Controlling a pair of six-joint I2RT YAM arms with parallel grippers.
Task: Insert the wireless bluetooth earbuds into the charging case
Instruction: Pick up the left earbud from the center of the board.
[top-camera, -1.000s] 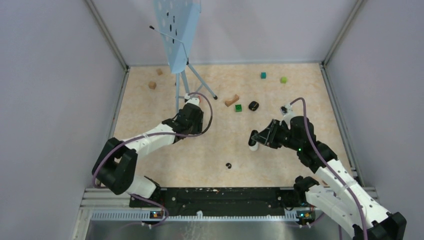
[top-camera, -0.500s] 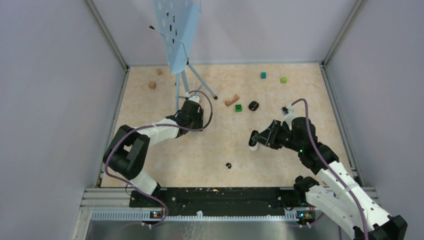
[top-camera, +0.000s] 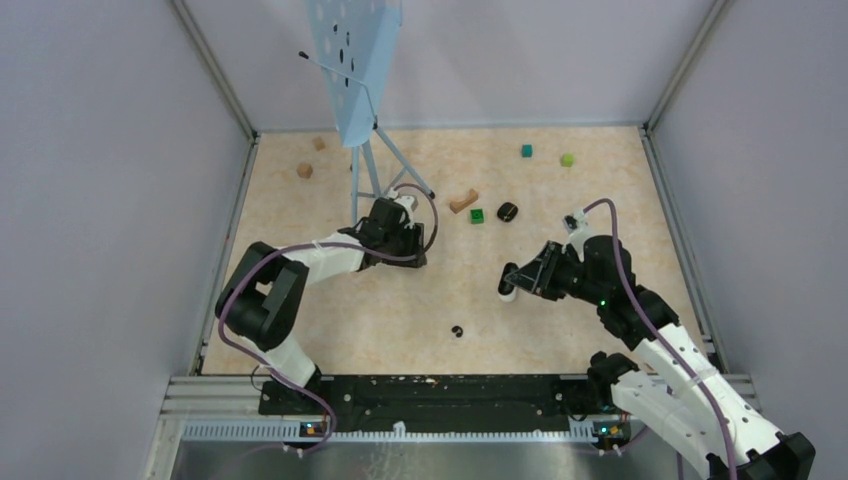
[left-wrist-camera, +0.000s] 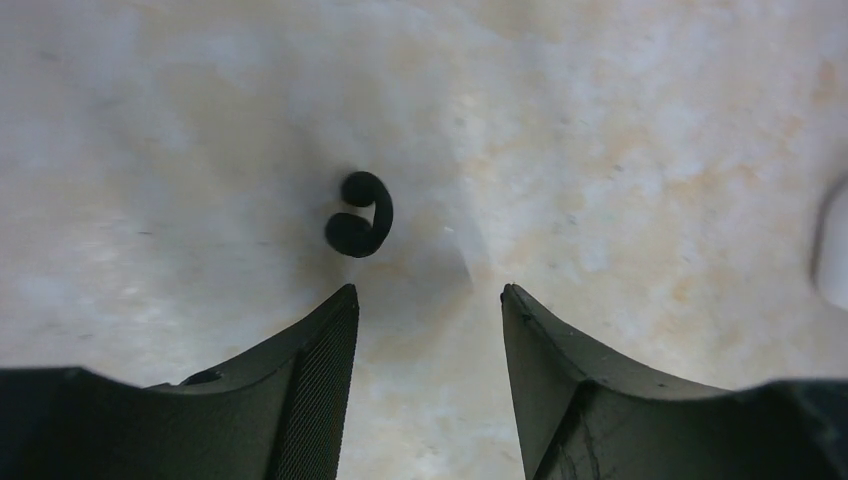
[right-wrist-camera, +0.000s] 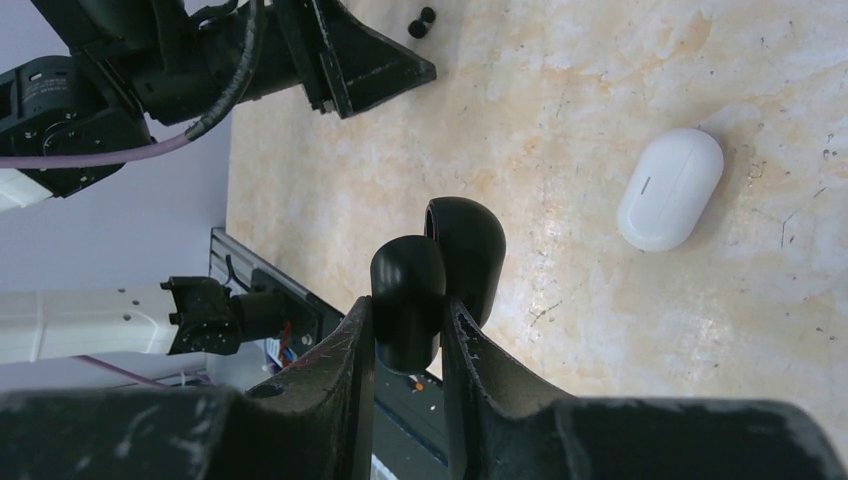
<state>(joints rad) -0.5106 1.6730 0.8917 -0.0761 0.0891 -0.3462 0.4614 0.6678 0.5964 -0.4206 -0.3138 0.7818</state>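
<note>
A pair of tiny black earbuds (left-wrist-camera: 360, 213) lies on the table just ahead of my left gripper (left-wrist-camera: 430, 292), slightly left of its open, empty jaws. They also show in the top view (top-camera: 457, 331) and the right wrist view (right-wrist-camera: 420, 22). My left gripper (top-camera: 415, 248) hovers left of centre. My right gripper (right-wrist-camera: 408, 305) is shut on a black charging case (right-wrist-camera: 420, 270), held off the table with its two rounded halves sticking out past the fingertips. A white charging case (right-wrist-camera: 670, 188) lies shut on the table just beside my right gripper (top-camera: 512, 277).
A black oval item (top-camera: 507, 211), a green cube (top-camera: 477, 215) and a wooden block (top-camera: 463, 200) lie behind the centre. Teal (top-camera: 526, 151) and light green (top-camera: 567, 159) cubes sit at the back right. A blue stand (top-camera: 355, 70) rises at the back left, with wooden cubes (top-camera: 304, 170) nearby.
My left arm has swung its gripper a little to the right, toward the table's middle. My right arm has stayed nearly still with the black case in its grip.
</note>
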